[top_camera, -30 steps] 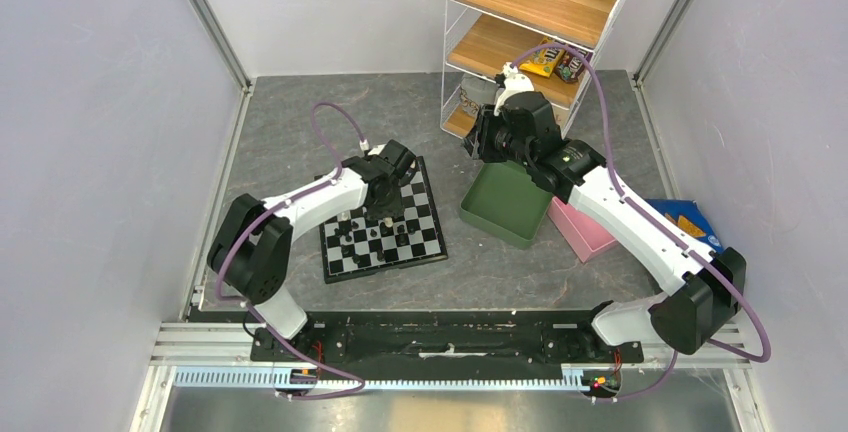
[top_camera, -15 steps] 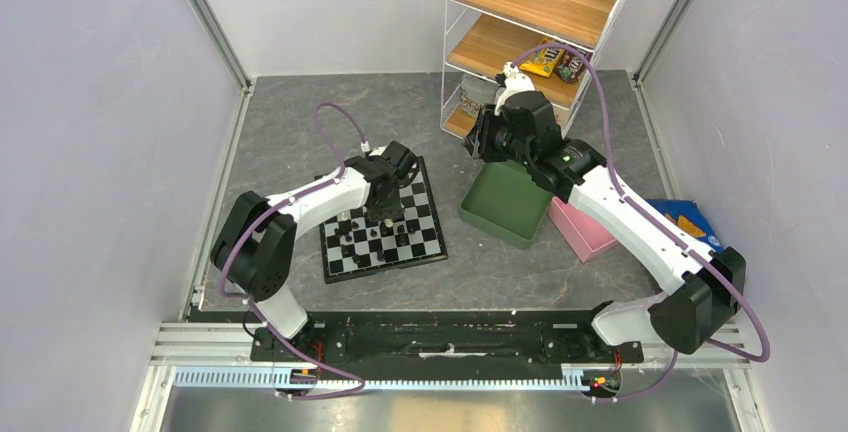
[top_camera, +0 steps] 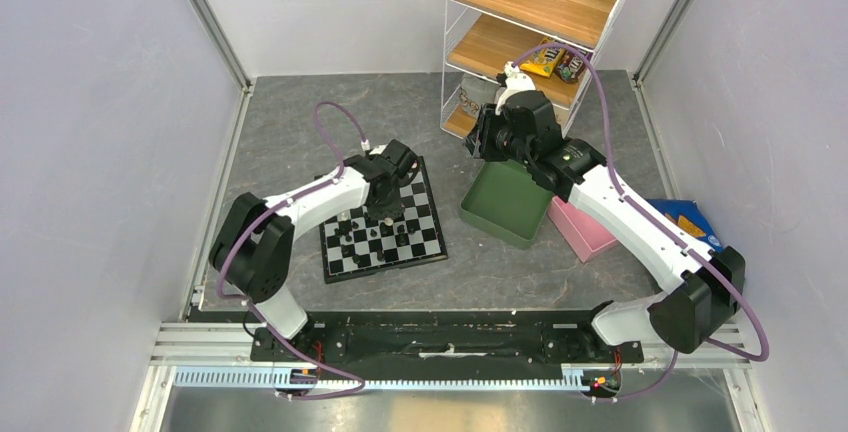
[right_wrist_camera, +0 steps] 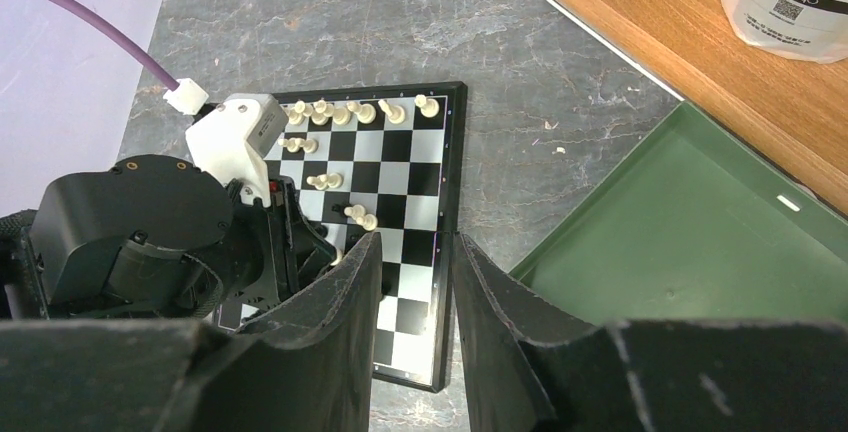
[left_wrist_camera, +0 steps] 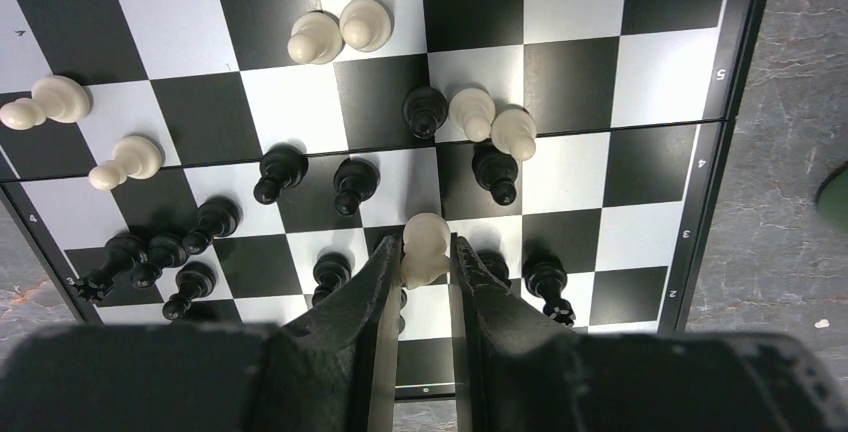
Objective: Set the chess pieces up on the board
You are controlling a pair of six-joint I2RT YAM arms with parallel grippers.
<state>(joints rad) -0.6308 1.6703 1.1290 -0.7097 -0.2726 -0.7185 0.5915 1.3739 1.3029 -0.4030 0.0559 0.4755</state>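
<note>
A cream-white piece (left_wrist_camera: 425, 247) stood on the board (left_wrist_camera: 570, 82), pinched between the narrow jaws of the left claw (left_wrist_camera: 426, 252), with black pieces (left_wrist_camera: 330, 272) just beside each finger. The right claw (right_wrist_camera: 415, 252) hung parted and empty, the green tray (right_wrist_camera: 700, 242) to its right.

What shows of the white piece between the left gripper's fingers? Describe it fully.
The cream-white piece is pawn-like: a rounded head over a flaring body, smooth like plastic. It is between the left gripper's fingers, which appear to press it from both sides. It is near the middle of the board, with black pieces close by. Its base is hidden, so whether it rests on a square or is lifted is unclear.
</note>
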